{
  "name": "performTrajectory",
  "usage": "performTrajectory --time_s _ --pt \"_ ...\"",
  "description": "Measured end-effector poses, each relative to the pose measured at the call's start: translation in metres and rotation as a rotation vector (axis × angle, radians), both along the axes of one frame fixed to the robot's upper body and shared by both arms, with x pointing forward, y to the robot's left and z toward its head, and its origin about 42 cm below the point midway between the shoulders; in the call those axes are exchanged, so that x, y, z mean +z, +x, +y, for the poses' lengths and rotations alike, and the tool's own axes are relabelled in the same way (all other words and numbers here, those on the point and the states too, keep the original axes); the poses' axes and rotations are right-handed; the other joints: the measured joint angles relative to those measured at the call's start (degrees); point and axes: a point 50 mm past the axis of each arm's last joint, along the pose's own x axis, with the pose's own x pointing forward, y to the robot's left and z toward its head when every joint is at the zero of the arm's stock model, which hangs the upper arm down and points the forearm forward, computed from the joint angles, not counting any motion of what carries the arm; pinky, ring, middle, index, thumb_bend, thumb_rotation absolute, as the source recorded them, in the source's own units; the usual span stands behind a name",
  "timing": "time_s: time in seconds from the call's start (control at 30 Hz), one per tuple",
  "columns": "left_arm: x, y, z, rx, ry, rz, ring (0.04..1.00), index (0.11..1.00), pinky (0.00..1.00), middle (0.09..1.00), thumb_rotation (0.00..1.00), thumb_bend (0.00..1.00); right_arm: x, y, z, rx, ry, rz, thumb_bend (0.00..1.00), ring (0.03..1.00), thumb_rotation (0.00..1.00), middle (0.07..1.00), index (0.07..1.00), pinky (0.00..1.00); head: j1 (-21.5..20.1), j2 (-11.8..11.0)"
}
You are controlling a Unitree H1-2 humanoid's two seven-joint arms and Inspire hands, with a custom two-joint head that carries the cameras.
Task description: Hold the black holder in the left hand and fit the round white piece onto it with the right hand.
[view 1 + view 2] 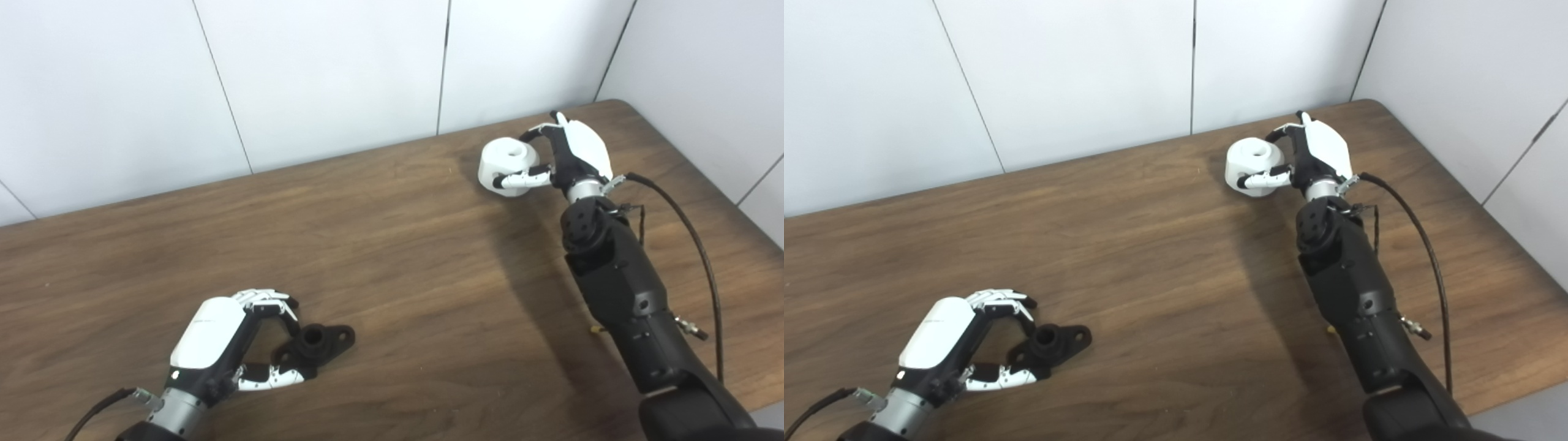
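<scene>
The left hand (236,343) lay low at the near left of the tabletop (392,257), fingers and thumb curled about one end of the black holder (315,346). The holder rested flat, its socket facing up, presumably ready to take the mating part. Well apart, at the far right, the right hand (566,156) was clamped on the round white piece (507,165), which seemed to sit on the wood. No containers were present.

Each hand, the left hand (229,343) and the right hand (566,156), has a glossy white shell on its back, white fingers with black tips and a silver wrist ring. The right forearm (625,300) is matte black and blocky, with a thin black cable (698,245) looping beside it.
</scene>
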Motion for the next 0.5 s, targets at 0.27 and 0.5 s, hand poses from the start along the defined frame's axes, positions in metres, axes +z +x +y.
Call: performTrajectory --time_s 0.27,0.5 --pt "0.0002 0.0002 -0.0001 0.000 0.003 -0.002 0.778 0.483 0.81 0.730 0.05 0.52 -0.0023 0.0004 -0.0001 -0.008 0.001 -0.007 0.92 1.000 0.27 0.959 0.630 1.00 0.09 0.09" --pt "0.0002 0.0002 -0.0001 0.000 0.003 -0.002 0.781 0.483 0.81 0.734 0.05 0.52 -0.0039 0.0006 -0.0022 -0.008 0.028 -0.024 0.57 1.000 0.15 0.918 0.497 1.00 0.09 0.09"
